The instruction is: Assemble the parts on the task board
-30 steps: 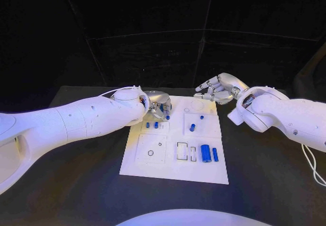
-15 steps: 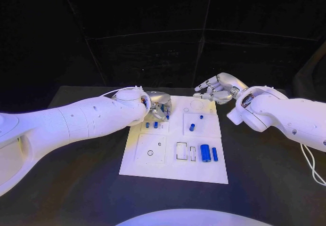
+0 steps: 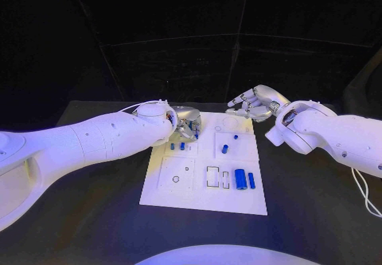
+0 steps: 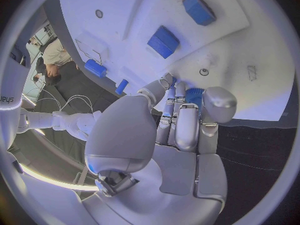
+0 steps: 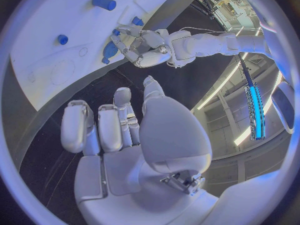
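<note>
The white task board [image 3: 203, 193] lies in the middle of the black table. My left hand [image 3: 187, 122] hovers over its far left corner and pinches a small blue part [image 4: 194, 95] between thumb and fingertips. Two small blue parts [image 3: 178, 147] stand just in front of that hand. Further blue parts lie at the board's middle [image 3: 225, 148] and near its right side, a thick cylinder [image 3: 240, 179] beside a thinner one [image 3: 251, 181]. My right hand [image 3: 253, 105] hangs above the far right corner with its fingers [image 5: 100, 127] apart, holding nothing.
Outlined recesses [image 3: 215, 176] and a small round hole [image 3: 176, 179] mark the near half of the board. Bare black table [image 3: 95, 221] runs round the board on all sides. A thin white cable [image 3: 366, 193] trails along the right arm.
The blue part in my left hand has risen slightly toward the palm. My right hand has hardly moved.
</note>
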You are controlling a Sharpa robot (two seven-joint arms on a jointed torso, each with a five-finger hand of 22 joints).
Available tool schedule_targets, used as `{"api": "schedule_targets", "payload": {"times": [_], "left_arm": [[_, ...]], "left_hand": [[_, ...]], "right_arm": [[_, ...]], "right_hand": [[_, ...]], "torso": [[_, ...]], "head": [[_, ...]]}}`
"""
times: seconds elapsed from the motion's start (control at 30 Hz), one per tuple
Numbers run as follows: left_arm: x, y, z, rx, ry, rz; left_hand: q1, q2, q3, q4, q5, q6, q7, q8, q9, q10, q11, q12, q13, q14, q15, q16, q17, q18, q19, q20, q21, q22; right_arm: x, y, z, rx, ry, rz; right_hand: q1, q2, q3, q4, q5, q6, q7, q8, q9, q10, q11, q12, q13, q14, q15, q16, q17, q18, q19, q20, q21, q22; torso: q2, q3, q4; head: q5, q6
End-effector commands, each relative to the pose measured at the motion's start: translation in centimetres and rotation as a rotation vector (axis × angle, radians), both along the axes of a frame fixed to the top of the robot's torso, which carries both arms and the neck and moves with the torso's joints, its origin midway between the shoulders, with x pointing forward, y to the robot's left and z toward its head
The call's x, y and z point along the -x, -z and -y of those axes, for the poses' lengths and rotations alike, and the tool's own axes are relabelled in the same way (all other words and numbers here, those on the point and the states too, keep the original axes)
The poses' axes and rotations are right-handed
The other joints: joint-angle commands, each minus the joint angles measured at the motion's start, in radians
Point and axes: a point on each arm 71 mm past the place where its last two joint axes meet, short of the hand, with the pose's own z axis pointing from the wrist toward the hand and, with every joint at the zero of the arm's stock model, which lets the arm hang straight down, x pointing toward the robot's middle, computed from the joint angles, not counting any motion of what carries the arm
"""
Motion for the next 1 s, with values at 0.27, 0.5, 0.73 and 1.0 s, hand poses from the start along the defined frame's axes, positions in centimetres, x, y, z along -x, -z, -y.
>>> {"api": "schedule_targets", "payload": {"times": [0.27, 0.5, 0.73, 1.0], "left_arm": [[0.2, 0.8, 0.2, -0.018, 0.012, -0.024], [0.0, 0.5, -0.1, 0.015, 0.004, 0.02], [0.3, -0.1, -0.5, 0.08, -0.001, 0.051], [0.9, -1.6, -1.0, 0.175, -0.012, 0.046]], "left_hand": [[0.005, 0.021, 0.027, -0.001, 0.001, 0.046, -0.007, 0.002, -0.003, 0.055, -0.011, -0.009, -0.011, 0.034, -0.013, 0.0, -0.006, -0.013, 0.014, -0.005, 0.032, 0.03], [0.018, 0.029, 0.051, -0.011, 0.001, 0.069, -0.007, 0.002, -0.006, 0.084, -0.015, -0.019, -0.018, 0.032, -0.018, -0.004, -0.019, -0.019, 0.02, -0.01, 0.059, 0.057], [0.01, 0.02, 0.064, -0.014, 0.001, 0.069, -0.002, -0.01, -0.014, 0.088, -0.01, -0.042, -0.03, 0.031, -0.015, -0.007, -0.03, -0.021, 0.021, -0.009, 0.068, 0.066], [0.002, 0.014, 0.069, -0.012, 0.001, 0.074, 0.0, -0.015, -0.017, 0.095, -0.008, -0.053, -0.035, 0.031, -0.013, -0.008, -0.035, -0.021, 0.021, -0.008, 0.07, 0.068]], "right_arm": [[0.0, -0.1, -0.2, -0.003, -0.011, 0.004], [0.0, -0.1, -0.1, -0.003, -0.01, 0.004], [-0.1, -0.1, 0.0, -0.002, -0.006, 0.004], [-0.2, -0.1, 0.2, 0.001, 0.0, 0.004]], "right_hand": [[0.001, 0.007, -0.006, 0.001, 0.007, -0.001, -0.001, 0.003, 0.001, -0.002, 0.0, 0.0, 0.003, 0.03, -0.002, -0.003, 0.001, 0.01, -0.007, 0.0, -0.006, 0.0], [0.001, 0.007, -0.006, 0.001, 0.007, -0.001, -0.001, 0.003, 0.001, -0.002, 0.0, 0.0, 0.003, 0.03, -0.002, -0.003, 0.001, 0.01, -0.007, 0.0, -0.006, 0.0], [0.001, 0.007, -0.006, 0.001, 0.007, -0.001, -0.001, 0.003, 0.001, -0.002, 0.0, 0.0, 0.003, 0.03, -0.002, -0.003, 0.001, 0.01, -0.007, 0.0, -0.006, 0.0], [0.001, 0.007, -0.006, 0.001, 0.007, -0.001, -0.001, 0.003, 0.001, -0.002, 0.0, 0.0, 0.003, 0.03, -0.002, -0.003, 0.001, 0.01, -0.007, 0.0, -0.006, 0.0]], "torso": [[0.0, -0.0001, 0.0003], [-0.002, -0.0002, 0.0017], [-0.003, -0.0005, 0.0027], [-0.003, -0.0007, 0.0036]], "head": [[-0.004, -0.001], [-0.006, 0.0], [-0.006, 0.004], [-0.003, 0.01]]}}
